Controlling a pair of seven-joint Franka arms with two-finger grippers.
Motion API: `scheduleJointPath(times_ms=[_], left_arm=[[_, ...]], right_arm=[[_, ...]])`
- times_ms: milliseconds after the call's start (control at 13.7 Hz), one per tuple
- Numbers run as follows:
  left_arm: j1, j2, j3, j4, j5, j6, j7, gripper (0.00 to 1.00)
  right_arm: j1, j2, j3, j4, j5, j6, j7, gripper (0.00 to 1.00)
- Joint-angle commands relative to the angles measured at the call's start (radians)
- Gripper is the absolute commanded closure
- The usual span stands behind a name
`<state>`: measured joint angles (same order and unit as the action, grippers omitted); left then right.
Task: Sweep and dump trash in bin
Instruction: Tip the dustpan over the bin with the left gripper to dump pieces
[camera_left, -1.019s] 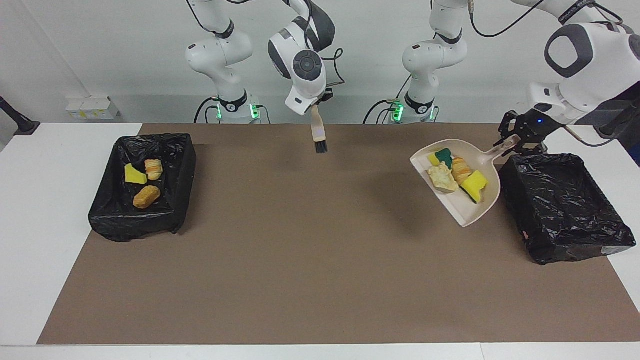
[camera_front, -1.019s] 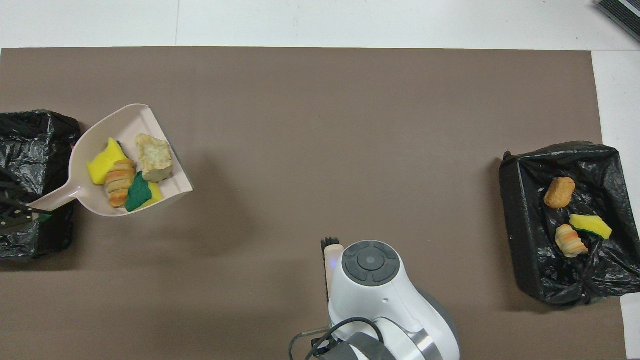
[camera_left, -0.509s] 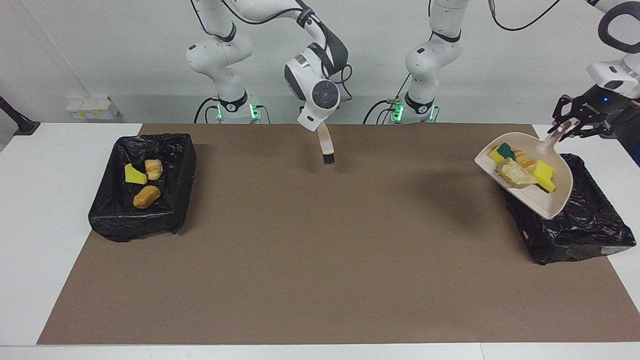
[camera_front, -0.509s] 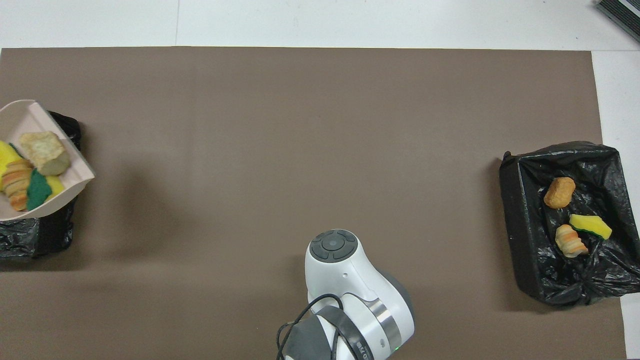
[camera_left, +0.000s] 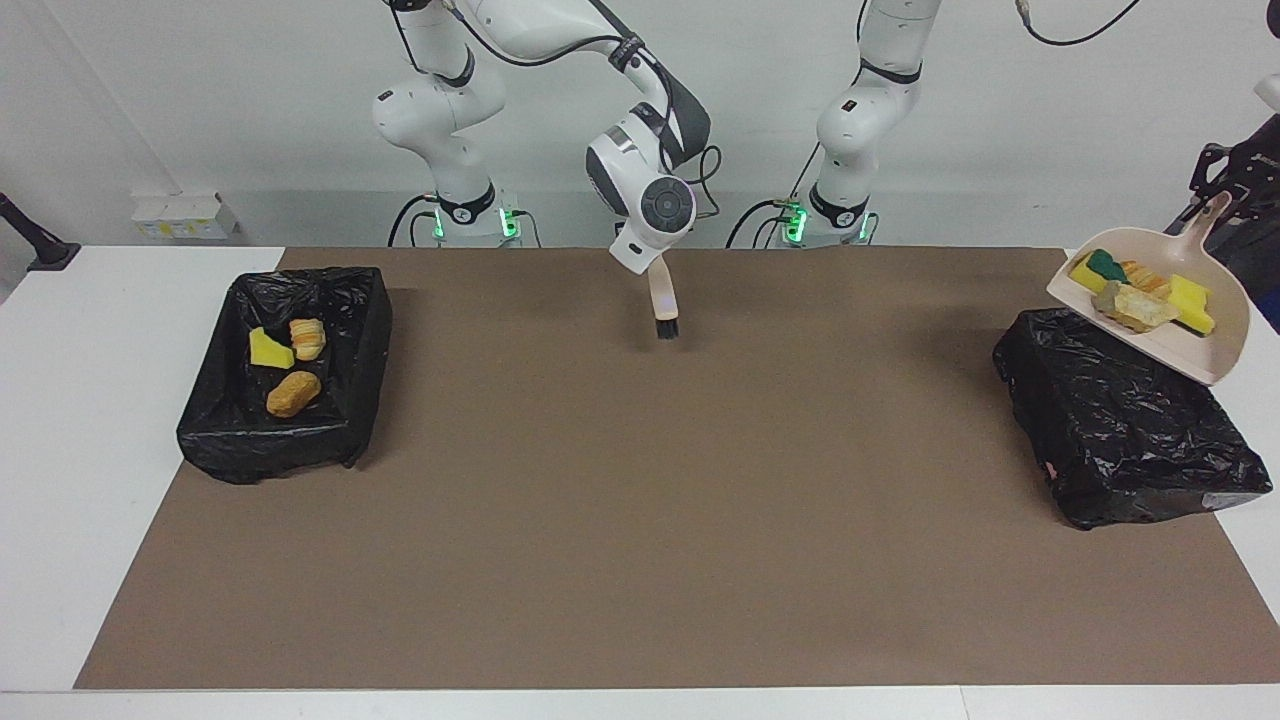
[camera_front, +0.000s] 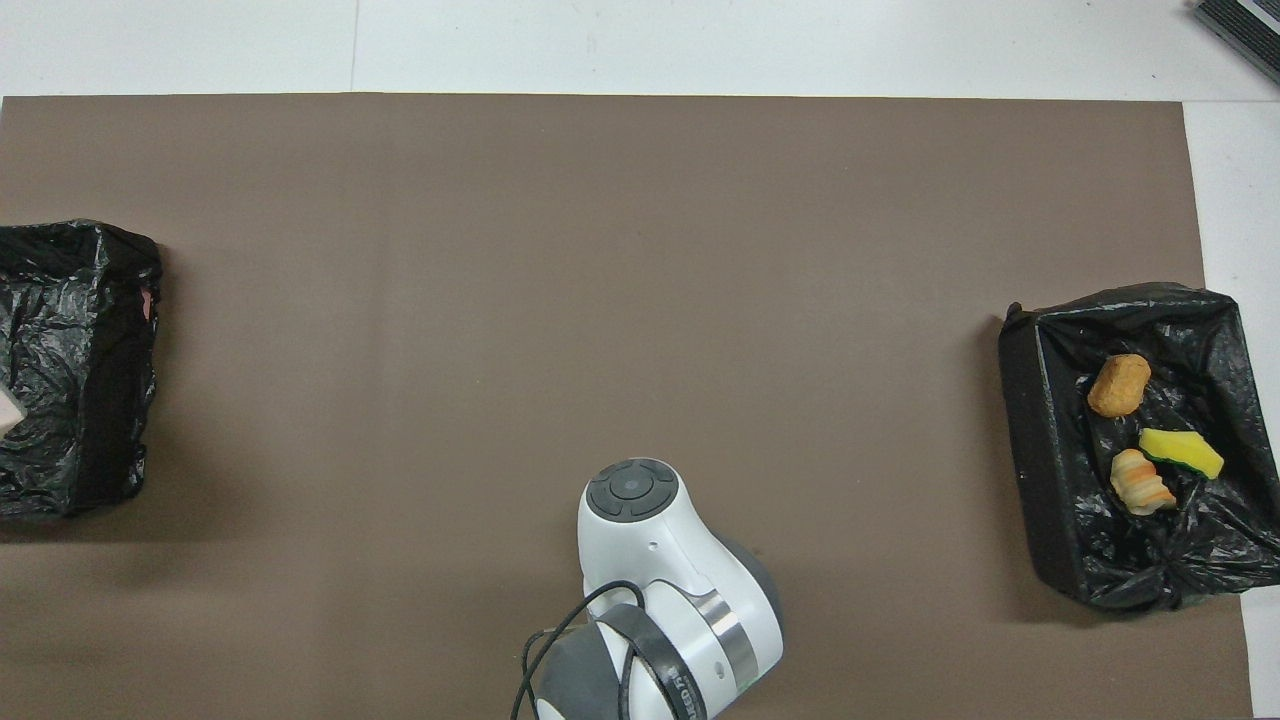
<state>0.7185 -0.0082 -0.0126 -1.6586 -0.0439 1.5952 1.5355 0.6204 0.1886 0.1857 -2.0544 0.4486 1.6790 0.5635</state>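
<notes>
Holding the dustpan by its handle at the frame's right edge, the left gripper carries 4 trash scraps above the black-lined bin. Tipping off-centre could spill them onto the table. The right gripper, pinching the brush, waits at upper centre.

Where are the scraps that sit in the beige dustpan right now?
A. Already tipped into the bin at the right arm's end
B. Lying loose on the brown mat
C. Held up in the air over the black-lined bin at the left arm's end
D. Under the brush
C: the left gripper holds the dustpan by its handle, raised over that bin, with its four scraps inside.
</notes>
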Motion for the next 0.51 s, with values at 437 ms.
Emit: scheduleJointPath(times_ms=[437], left_arm=[[-0.046, 0.028, -0.018, 0.040, 0.330, 0.170, 0.015, 1.00]], right_arm=[[-0.002, 0.121, 0.001, 0.115, 0.013, -0.067, 0.068, 1.00]])
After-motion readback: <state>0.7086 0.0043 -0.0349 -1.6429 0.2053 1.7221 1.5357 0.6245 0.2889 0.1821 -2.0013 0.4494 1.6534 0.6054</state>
